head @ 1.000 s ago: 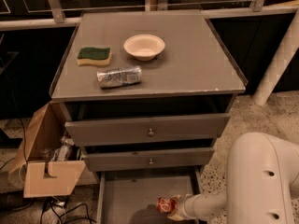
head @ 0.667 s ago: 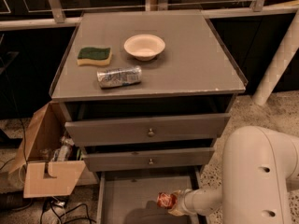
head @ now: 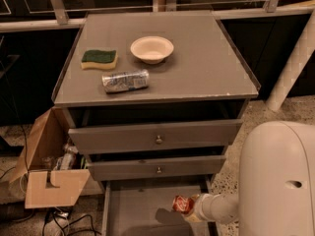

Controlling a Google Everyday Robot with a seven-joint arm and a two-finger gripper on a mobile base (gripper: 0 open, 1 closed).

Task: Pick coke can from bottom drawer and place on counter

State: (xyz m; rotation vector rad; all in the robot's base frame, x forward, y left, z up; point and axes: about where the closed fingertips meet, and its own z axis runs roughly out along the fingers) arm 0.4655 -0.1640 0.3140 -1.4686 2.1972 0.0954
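Note:
The coke can [head: 182, 204], red with a silver end, hangs tilted over the right side of the open bottom drawer [head: 135, 211], with its shadow on the grey floor below it. My gripper [head: 192, 208] reaches in from the right on a white arm and is shut on the can. The counter [head: 206, 68] is the flat grey top of the cabinet, well above the can.
On the counter are a white bowl [head: 151, 49], a green-and-yellow sponge [head: 99, 59] and a silver-blue can [head: 125, 80] lying on its side. Two knobbed drawers [head: 155, 135] stand slightly pulled out above the can. A cardboard box [head: 47, 176] sits left; my white body [head: 278, 181] fills the lower right.
The can has risen a little off the drawer floor and shifted right with the gripper. Nothing on the counter has moved.

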